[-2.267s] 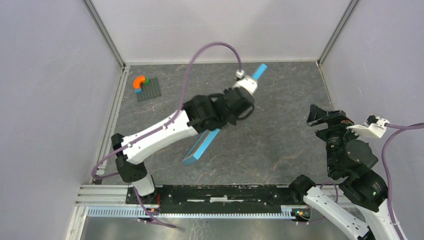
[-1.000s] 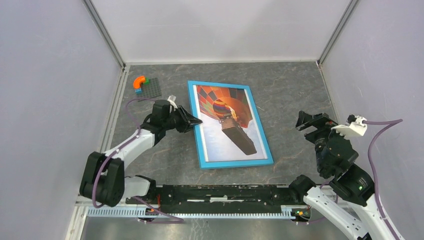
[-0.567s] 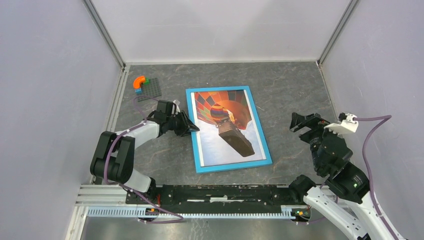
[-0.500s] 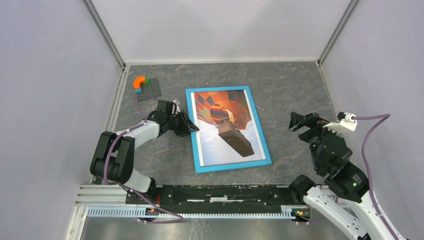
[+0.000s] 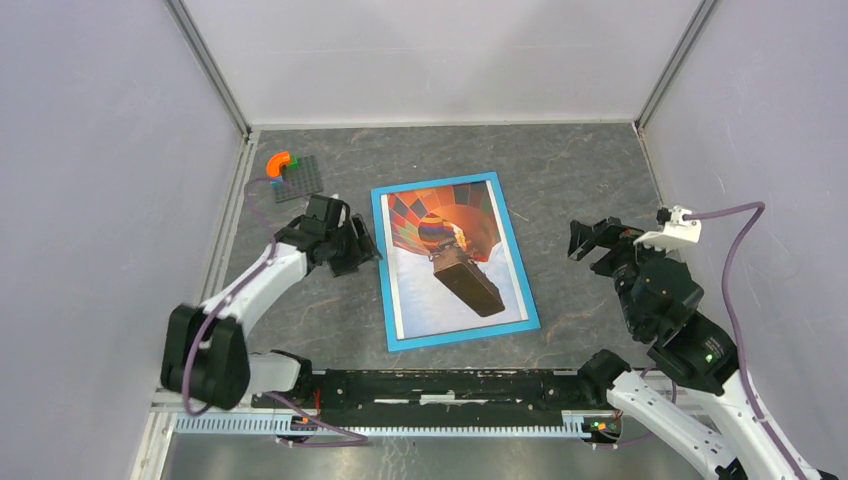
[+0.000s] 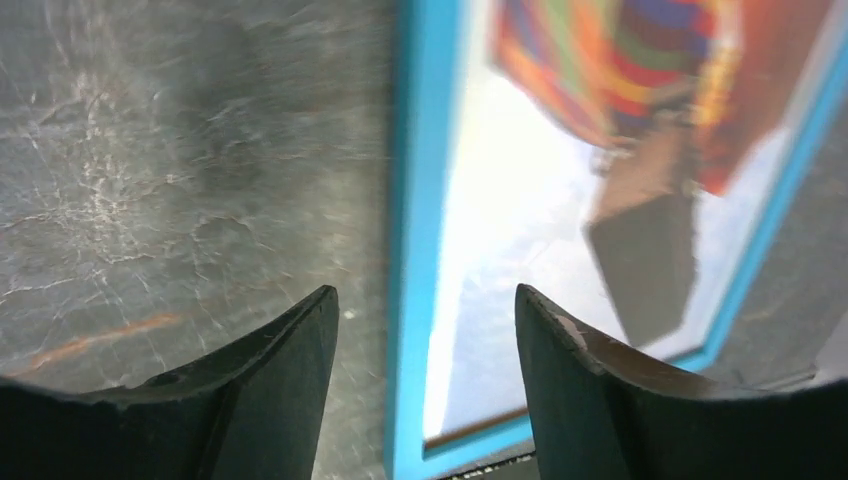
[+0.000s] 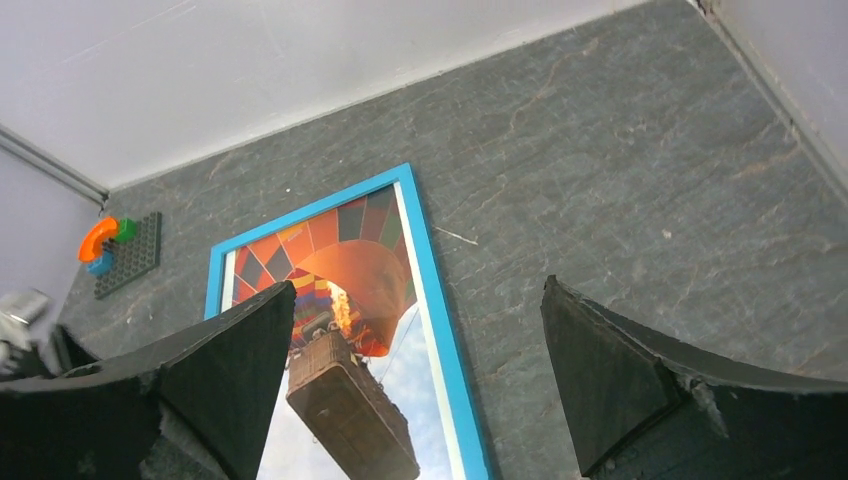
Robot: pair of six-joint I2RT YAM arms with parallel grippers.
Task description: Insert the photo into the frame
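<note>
The frame (image 5: pixel 460 334), holding the photo (image 5: pixel 440 250), is lying flat on the worktop (image 5: pixel 580 170) just right of the parted, empty left jaws, well left of the wide-open right jaws.

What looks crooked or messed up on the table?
The frame lies flat, blue side up, a little askew: its edges slant instead of lining up with the edges of the table. The photo of the balloon shows inside it. Nothing looks torn, spilled or broken.
</note>
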